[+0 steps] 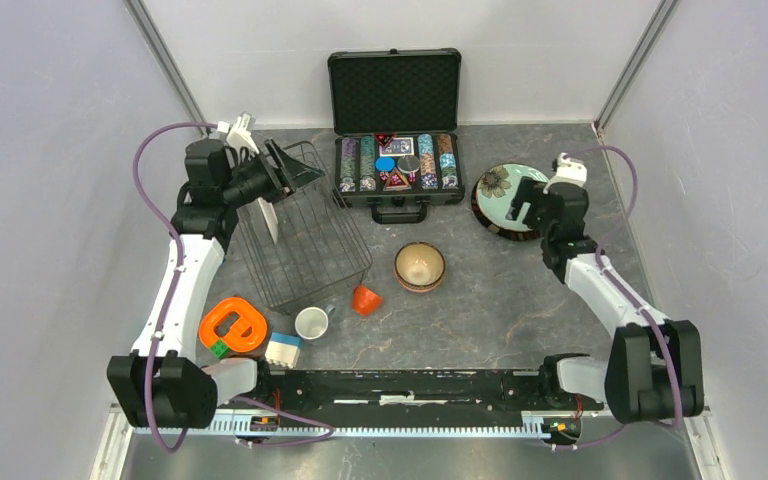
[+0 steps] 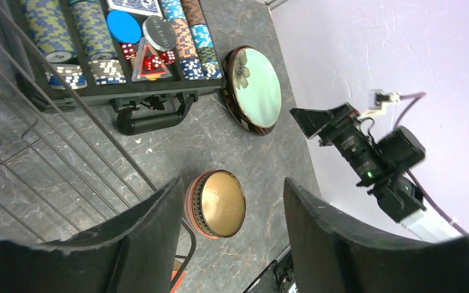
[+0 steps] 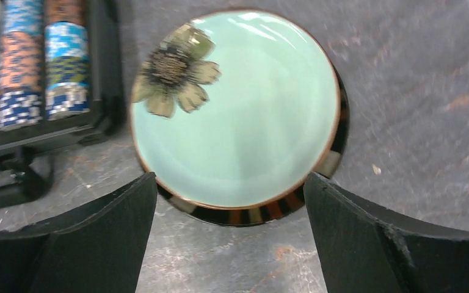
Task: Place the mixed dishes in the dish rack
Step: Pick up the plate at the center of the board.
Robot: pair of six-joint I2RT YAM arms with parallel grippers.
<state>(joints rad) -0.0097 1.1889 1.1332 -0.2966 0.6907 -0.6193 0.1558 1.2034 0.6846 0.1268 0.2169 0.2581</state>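
orange ring toy (image 1: 232, 325): on the table (image 1: 520, 300), near-left, ahead of the left arm's base.
toy block (image 1: 283, 349): white and blue, just right of the ring.
dish rack (image 1: 300, 240): black thin-wire basket with open grid sides, left of centre, skewed to the table edge. A white flat shape stands on edge at its left side; can't confirm it's a plate.
left gripper (image 1: 305, 172): above the rack's far-right corner, fingers spread, nothing between them.
white cup (image 1: 311, 323): upright, mouth up, just off the rack's near edge.
orange cup (image 1: 365, 299): small, looks tipped over, just beside the rack's near-right corner.
poker chip case (image 1: 395, 130): open, far centre, chip rows showing.
bowl (image 1: 420, 267): tan inside, red-patterned outside, upright, on the table between rack and plates, in front of the case.
teal plate (image 3: 238, 110): pale teal, brown rim line, dark flower off-centre; far right, just beside the case.
dark-rimmed plate (image 3: 244, 215): under the teal one, only its striped dark rim visible.
right gripper (image 3: 231, 180): above the plates' near edge, fingers wide apart, gripping nothing.
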